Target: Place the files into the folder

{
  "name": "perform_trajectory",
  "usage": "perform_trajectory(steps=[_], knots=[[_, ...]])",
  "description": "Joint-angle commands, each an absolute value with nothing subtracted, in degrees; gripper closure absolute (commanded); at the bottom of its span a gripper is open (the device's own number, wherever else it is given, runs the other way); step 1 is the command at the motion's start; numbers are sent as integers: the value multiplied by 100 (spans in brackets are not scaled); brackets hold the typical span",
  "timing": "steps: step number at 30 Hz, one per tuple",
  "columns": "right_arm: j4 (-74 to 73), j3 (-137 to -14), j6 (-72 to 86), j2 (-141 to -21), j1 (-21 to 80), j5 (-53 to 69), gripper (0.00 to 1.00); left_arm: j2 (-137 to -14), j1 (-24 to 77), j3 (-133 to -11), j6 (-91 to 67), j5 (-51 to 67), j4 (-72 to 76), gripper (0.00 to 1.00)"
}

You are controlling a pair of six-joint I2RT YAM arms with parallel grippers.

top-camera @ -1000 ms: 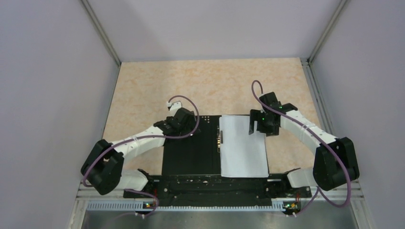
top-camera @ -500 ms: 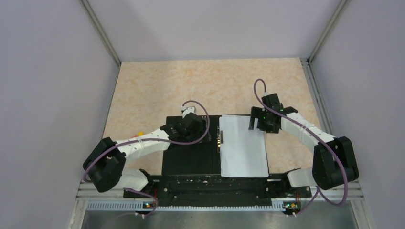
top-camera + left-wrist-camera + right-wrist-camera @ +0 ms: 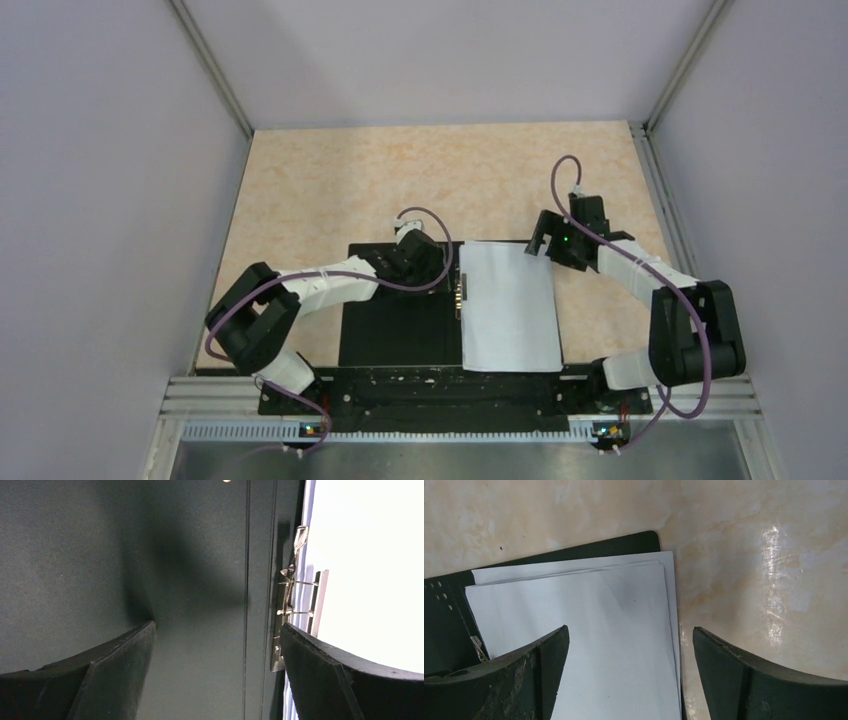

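Toward the near edge of the tan table (image 3: 330,180): folder (image 3: 390,320) lying open and flat, black inner faces up, with files (image 3: 508,305) stacked loosely on its right half, edges slightly fanned, just beside the metal spine clip (image 3: 290,605). Low above the left half, close to that clip: left gripper (image 3: 216,627) spread wide, holding nothing. Over the far right corner of the sheets: right gripper (image 3: 630,628) also spread wide, nothing caught between its fingers.
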State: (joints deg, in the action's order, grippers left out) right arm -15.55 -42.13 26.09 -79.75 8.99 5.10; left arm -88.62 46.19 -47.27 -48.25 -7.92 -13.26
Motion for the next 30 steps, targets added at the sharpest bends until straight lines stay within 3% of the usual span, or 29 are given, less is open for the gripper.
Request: perform_trajectory(steps=[1,30], knots=[[-997,-4158,2694,-8065,772,607,8,-9118,4547,-5007,-4760,-826,-1152,2],[-815,-4089,2871,-8297,1007,829,5,-9303,4491,-5062,-4971,-888,-1195,2]])
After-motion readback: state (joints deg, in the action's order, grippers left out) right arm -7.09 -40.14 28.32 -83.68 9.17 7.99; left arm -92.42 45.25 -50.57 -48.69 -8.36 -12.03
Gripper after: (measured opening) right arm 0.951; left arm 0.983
